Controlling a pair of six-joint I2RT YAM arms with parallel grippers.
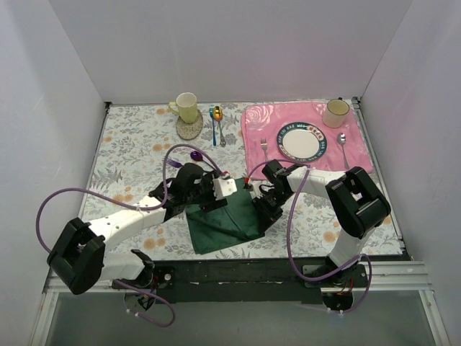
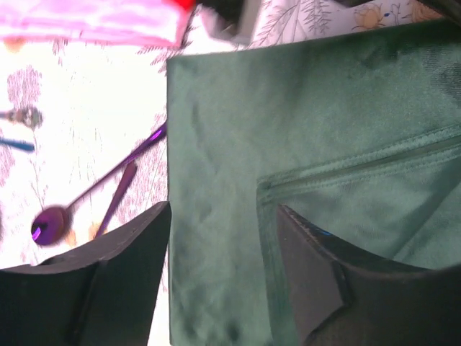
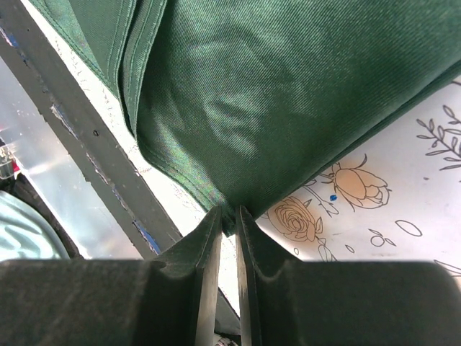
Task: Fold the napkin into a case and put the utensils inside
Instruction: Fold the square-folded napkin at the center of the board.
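While a corner of the napkin was pinched by the right jaws, the left jaws were spread astride one edge, bare surface seen beside it.

Grn napkin folded, utensils beside

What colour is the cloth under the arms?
Plain dark green; the napkin shows best in the left wrist view.
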